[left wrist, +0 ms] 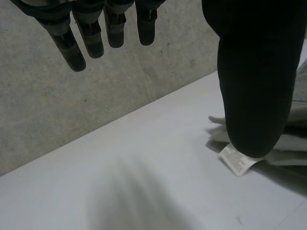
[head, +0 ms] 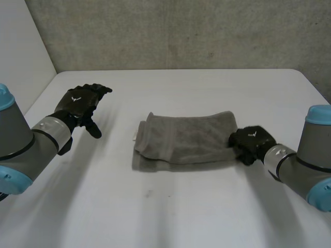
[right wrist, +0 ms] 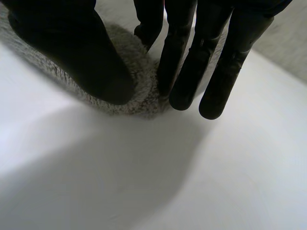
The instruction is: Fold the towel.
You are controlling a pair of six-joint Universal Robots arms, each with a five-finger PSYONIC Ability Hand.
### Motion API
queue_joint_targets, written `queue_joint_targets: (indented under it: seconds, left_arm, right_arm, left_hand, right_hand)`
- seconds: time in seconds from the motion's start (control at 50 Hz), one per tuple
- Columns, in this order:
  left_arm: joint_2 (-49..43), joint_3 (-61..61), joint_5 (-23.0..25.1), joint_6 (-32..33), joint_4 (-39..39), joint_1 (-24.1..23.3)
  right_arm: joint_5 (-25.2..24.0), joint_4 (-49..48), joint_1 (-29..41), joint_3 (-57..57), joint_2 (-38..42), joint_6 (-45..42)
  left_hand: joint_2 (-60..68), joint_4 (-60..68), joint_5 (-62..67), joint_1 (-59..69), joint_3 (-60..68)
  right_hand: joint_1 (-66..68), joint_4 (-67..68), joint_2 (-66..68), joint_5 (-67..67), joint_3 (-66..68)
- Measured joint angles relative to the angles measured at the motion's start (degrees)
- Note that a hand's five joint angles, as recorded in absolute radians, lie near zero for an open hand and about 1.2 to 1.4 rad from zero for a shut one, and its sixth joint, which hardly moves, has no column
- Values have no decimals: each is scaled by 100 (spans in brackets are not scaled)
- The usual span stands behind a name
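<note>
The robot's left hand [head: 80, 105] hovered open above the left side of the white table [head: 207, 212], well apart from the towel [head: 186, 138]. Its black fingers [left wrist: 72, 48] were straight and slightly spread, the thumb stood out to one side, and it held and touched nothing.

The right hand [head: 251, 140] sat at the towel's right end. In its wrist view the fingers [right wrist: 192, 67] reached down nearly straight and the thumb lay opposite them. The fingertips were down at the cloth's edge, with the cloth lying flat on the table between them and the thumb — an open hand resting there rather than a closed grasp.

The towel lay near the table's middle, folded into a long, soft-cornered rectangle. It was grey terry cloth with a fuzzy, looped pile that showed clearly beside the right hand's thumb. The upper layer was a little rumpled, and a lower layer peeked out along the near edge. A small white label [left wrist: 236, 160] stuck out at the towel's left end.

The tabletop was smooth and matte — behind it rose a rough, speckled grey concrete wall [head: 181, 31].
</note>
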Motion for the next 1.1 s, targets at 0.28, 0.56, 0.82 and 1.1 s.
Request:
queue_joint_targets:
  seconds: [0.28,0.56,0.82,1.1]
  left_arm:
    - [300,-157,-4,8,-40,42]
    - [379,-89,-14,-15,-51,28]
    - [-337,1379,-148,-938,-696,-720]
    - [-1979,2330,-1523,-1436,-1613,-1720]
  right_arm:
    - [162,579,1888,-3213,744,463]
    - [-228,3070,3057,-5937,2628,-353]
    - [-109,1585,1780,-3200,588,2035]
    - [450,1731,1606,-3313,1300,2807]
  left_hand:
    - [0,0,0,0,0]
    - [0,-4,0,0,0]
    - [24,11,0,0,15]
    - [132,104,1,39,101]
  right_hand:
    - [523,457,390,468,430]
    - [-2466,-2360,-2353,-1974,-2373]
    - [-6273,-5482,-5487,-5289,-5535]
    - [-6303,-5502,-5503,-5314,-5558]
